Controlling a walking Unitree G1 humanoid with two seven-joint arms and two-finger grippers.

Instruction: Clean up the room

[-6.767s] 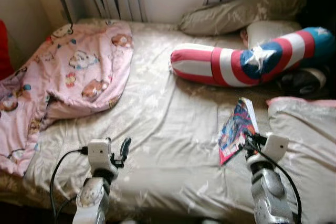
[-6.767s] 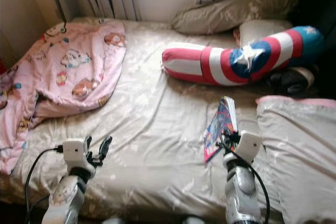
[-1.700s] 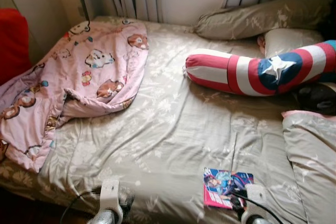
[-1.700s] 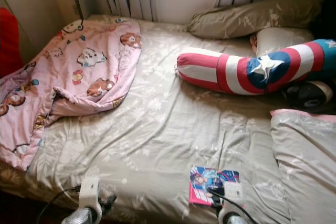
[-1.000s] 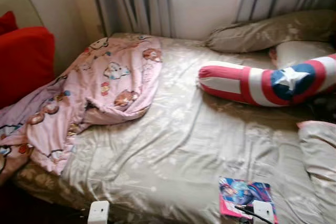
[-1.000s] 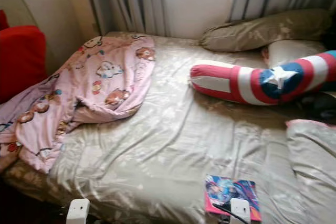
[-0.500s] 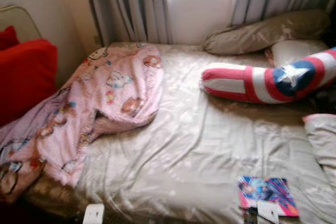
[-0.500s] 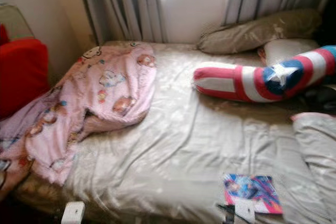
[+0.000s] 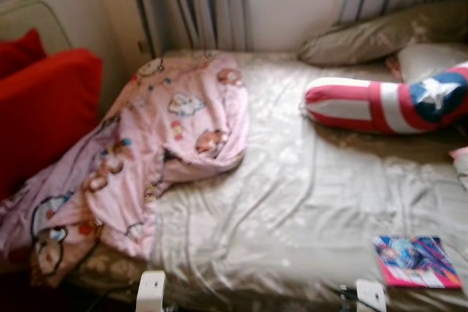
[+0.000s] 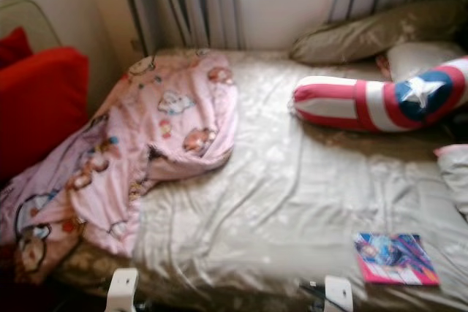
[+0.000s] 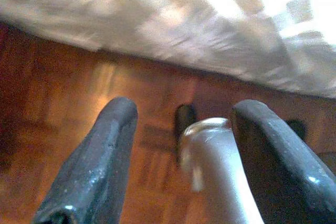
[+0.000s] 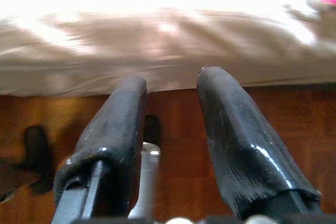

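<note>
1. Wooden parquet floor [image 11: 79, 77] lies nearest, under both lowered arms; the left gripper [image 11: 178, 161] hangs over it beside the bed's edge, its black fingers [image 11: 100, 156] spread wide and holding nothing
2. The right gripper [image 12: 173, 145] likewise points down at the floor just off the mattress side, fingers parted with a clear gap and empty
3. On the beige floral bed sheet [image 9: 292, 202], close to the near edge on the robot's right, a colourful magazine [image 9: 415, 261] lies flat with its cover up, just beyond the right wrist
4. On the robot's left a pink cartoon blanket [image 9: 161, 144] is heaped and crumpled, one end trailing off the near corner of the bed toward the floor
5. Beside that, left of the bed, stands a red cushioned chair [image 9: 44, 107]
6. Farther back lies a red, white and blue star bolster [image 9: 387, 104], with a beige pillow [image 9: 380, 34] against the grey curtains [image 9: 197, 5] and window
7. Risks, as I judge them: the views are blurred, so a reach begun now could miss; the thin magazine lies flush on soft sheet, so fingers may dig into fabric or push it off the edge; the trailing blanket could snag a cable or slide wholly to the floor if tugged from one corner
</note>
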